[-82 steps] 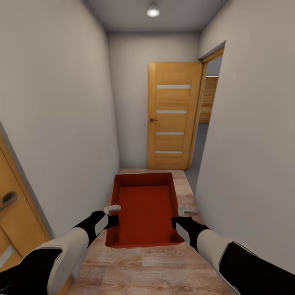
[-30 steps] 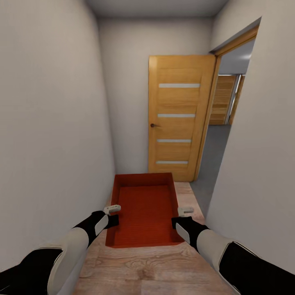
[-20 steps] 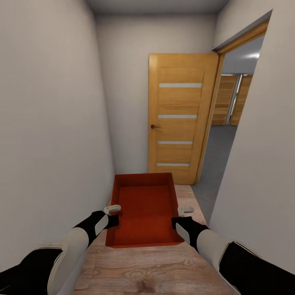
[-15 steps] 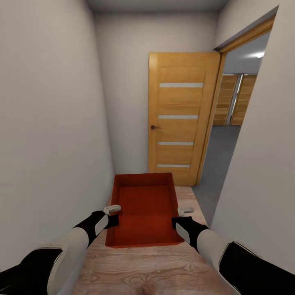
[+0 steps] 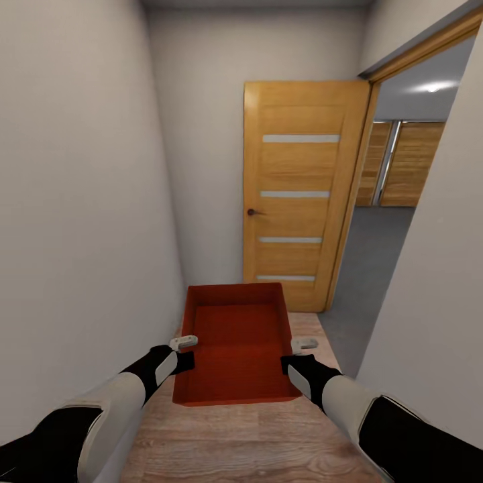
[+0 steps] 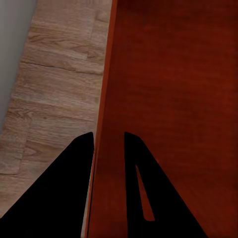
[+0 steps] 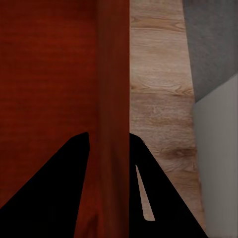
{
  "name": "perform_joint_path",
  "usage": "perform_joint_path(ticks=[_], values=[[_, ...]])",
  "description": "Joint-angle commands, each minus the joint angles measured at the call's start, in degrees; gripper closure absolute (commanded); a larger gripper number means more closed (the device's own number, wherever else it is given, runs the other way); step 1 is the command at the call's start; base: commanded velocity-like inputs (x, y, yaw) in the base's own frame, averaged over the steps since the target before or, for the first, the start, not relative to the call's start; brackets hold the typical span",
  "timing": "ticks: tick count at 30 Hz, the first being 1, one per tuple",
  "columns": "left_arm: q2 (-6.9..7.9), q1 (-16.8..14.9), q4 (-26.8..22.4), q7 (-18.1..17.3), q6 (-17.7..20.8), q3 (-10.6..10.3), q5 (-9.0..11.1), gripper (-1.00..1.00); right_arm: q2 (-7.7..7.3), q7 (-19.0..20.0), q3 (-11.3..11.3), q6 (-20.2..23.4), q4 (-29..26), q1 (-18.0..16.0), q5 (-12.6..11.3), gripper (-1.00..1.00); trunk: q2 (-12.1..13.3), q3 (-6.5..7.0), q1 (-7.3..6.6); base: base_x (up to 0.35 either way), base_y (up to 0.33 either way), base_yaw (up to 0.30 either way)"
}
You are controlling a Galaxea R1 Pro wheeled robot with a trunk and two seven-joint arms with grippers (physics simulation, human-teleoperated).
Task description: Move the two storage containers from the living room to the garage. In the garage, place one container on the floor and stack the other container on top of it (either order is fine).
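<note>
Walls [image 5: 87, 201] of plain white close in a narrow hallway, with light wood planks [image 5: 235, 443] underfoot. Ahead stands an open wooden door [image 5: 295, 194] with four pale slots and a small dark knob. Through the doorway at the right, a grey floor [image 5: 369, 268] runs back to two slatted wooden doors [image 5: 402, 164] under a ceiling light.

Held out in front of the robot, above the planks, is the bin [image 5: 235, 342]: orange-red, rectangular, open on top, with plain walls that taper slightly toward a flat base showing faint fine ribbing. Nothing lies inside it. Its long axis points toward the door.

Both arms reach forward, one to each long side. The left gripper [image 5: 184, 343] is clamped on the left wall; in the left wrist view the rim [image 6: 106, 124] runs between the two dark fingers [image 6: 69, 188], one outside and one inside the bin. The right gripper [image 5: 303, 345] grips the right wall the same way, and the right wrist view shows that rim [image 7: 113, 99] pinched between its fingers [image 7: 153, 193], with planks and a wedge of grey floor beyond.
</note>
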Motion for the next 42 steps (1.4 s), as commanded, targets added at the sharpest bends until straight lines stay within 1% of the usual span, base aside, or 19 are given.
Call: perform_joint_path(ticks=[1,27,42], values=[[-0.02,0.0,-0.1,0.5,0.4,1.0,-1.0,1.00,0.03,-0.2,0.5,0.4,-0.3,0.0,-0.6,1.00,-0.1,-0.08,0.06,0.323,0.000,0.000],[-0.02,0.0,-0.1,0.5,0.4,1.0,-1.1,1.00,0.01,-0.2,0.5,0.4,-0.3,0.0,-0.6,1.00,-0.1,-0.08,0.06,0.323,0.000,-0.002],[-0.02,0.0,-0.1,0.5,0.4,1.0,-1.1,1.00,0.12,-0.2,0.5,0.4,-0.3,0.0,-0.5,1.00,-0.1,-0.08,0.06,0.323,0.000,-0.181]])
